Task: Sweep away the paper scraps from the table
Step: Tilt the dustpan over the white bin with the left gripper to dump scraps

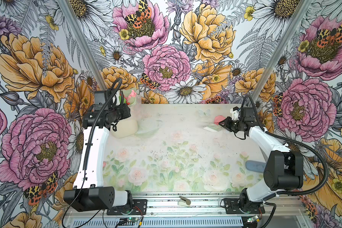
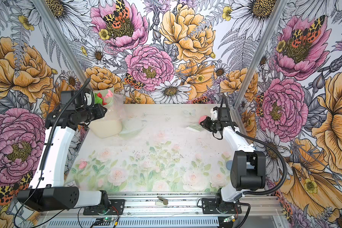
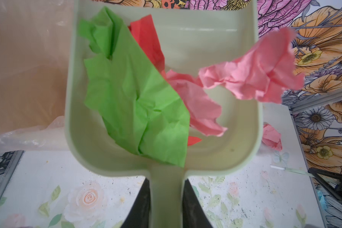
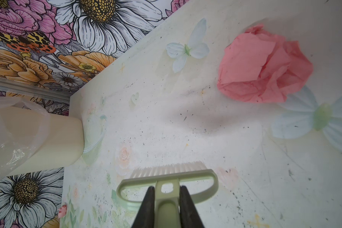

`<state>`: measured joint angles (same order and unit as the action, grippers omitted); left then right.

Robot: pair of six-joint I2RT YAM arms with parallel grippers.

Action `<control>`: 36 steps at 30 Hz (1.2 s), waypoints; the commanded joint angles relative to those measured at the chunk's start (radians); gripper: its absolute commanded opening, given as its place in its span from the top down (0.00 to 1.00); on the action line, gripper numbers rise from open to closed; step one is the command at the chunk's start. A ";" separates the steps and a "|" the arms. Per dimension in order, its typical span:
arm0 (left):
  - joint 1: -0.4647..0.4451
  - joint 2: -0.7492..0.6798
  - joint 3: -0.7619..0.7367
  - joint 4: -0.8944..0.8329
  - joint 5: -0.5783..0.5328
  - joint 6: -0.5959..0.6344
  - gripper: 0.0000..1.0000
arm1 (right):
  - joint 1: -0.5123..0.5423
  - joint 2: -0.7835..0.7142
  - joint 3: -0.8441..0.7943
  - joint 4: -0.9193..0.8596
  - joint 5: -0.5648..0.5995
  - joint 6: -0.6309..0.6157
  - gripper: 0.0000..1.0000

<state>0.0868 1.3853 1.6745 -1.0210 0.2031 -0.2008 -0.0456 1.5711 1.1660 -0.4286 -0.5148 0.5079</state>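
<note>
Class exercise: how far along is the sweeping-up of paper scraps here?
Done: green, red and pink scraps are in the dustpan. In hand: left gripper holds the dustpan up by the bin; right gripper holds the brush. Left: tipping them out, then sweeping the pink wad on the table.

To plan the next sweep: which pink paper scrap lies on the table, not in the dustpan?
The pink wad on the table near the brush; the other pink scraps are in the dustpan.
</note>
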 commanded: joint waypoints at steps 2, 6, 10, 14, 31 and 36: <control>0.056 0.061 0.046 0.011 0.116 -0.044 1.00 | 0.000 0.002 0.026 0.007 -0.020 0.007 1.00; 0.100 0.120 0.065 0.029 0.192 -0.076 1.00 | 0.000 0.011 0.029 0.007 -0.026 0.006 1.00; 0.128 0.123 0.043 0.106 0.256 -0.122 1.00 | 0.000 0.013 0.031 0.007 -0.030 0.000 1.00; 0.161 0.112 -0.022 0.220 0.344 -0.189 1.00 | 0.000 0.014 0.035 0.008 -0.034 0.000 1.00; 0.261 0.122 -0.189 0.566 0.608 -0.468 1.00 | 0.000 0.007 0.028 0.007 -0.037 0.001 1.00; 0.280 0.125 -0.234 0.673 0.665 -0.572 1.00 | 0.000 0.009 0.029 0.008 -0.038 0.004 1.00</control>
<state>0.3565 1.5185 1.4521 -0.4713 0.7891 -0.6849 -0.0456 1.5791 1.1660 -0.4286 -0.5404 0.5079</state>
